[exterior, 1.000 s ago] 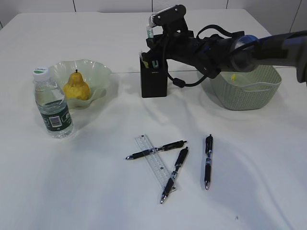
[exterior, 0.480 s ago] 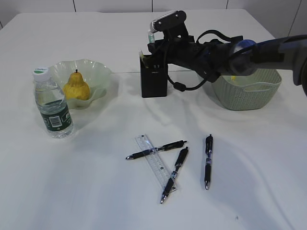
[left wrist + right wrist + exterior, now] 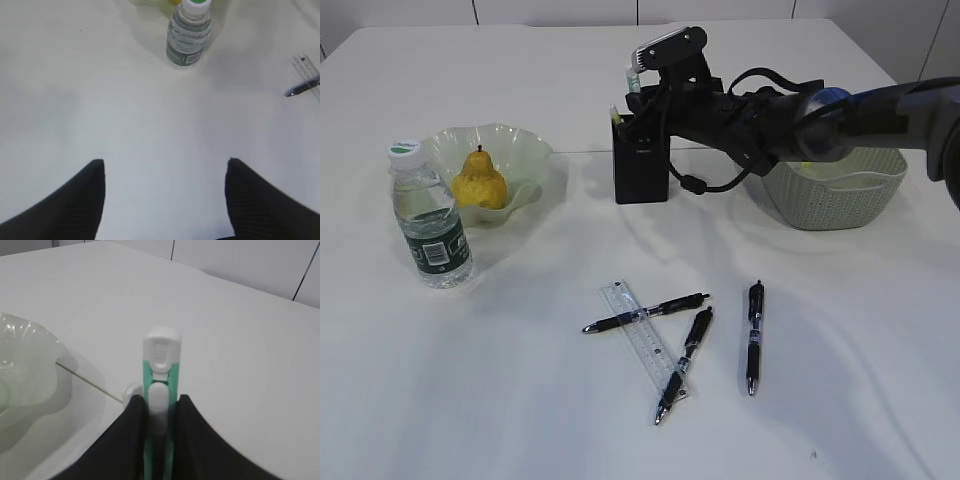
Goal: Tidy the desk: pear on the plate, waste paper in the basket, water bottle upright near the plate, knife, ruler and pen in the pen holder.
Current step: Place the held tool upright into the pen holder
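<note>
A broad white table (image 3: 470,400) carries everything. At its left stand a clear plastic water bottle with a green label (image 3: 430,218) and, just behind it, a pale green wavy-rimmed glass plate (image 3: 525,155). Mid-table rises a black box-shaped pen holder (image 3: 640,170), with a pale green woven plastic basket (image 3: 835,200) to its right. Nearer the front lie a clear plastic ruler (image 3: 640,338) (two pens cross it) and three black pens (image 3: 753,335).

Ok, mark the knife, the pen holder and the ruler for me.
knife (image 3: 159,390): right wrist view, white slider on its green body.
pen holder (image 3: 640,172): exterior view, black front face.
ruler (image 3: 638,336): exterior view, clear mid-section.
</note>
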Motion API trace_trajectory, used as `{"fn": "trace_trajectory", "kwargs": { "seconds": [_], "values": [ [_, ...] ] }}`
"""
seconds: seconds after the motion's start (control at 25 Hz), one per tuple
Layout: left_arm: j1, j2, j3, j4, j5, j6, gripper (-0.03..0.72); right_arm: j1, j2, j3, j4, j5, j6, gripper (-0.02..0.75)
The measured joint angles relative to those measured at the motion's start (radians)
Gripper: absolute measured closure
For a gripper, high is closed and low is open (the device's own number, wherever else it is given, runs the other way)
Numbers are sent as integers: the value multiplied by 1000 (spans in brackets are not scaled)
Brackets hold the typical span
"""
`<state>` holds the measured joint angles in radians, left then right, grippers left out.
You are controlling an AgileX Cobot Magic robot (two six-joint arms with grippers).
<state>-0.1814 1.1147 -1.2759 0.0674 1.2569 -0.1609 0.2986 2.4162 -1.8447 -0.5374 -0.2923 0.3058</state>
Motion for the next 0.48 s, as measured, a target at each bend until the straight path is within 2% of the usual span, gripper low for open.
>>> {"fn": "trace_trajectory", "kwargs": {
  "seconds": [0.12, 0.24, 0.48],
  "values": [
    [0, 0, 0, -1, 0, 0, 161, 0, 0, 0, 0, -2, 0, 586],
    [0, 0, 0, -2, 0, 0, 161, 0, 0, 0, 0, -2, 0, 540],
    [0, 0, 0, -2, 0, 0, 161, 0, 0, 0, 19, -2, 0, 327]
  ]
}}
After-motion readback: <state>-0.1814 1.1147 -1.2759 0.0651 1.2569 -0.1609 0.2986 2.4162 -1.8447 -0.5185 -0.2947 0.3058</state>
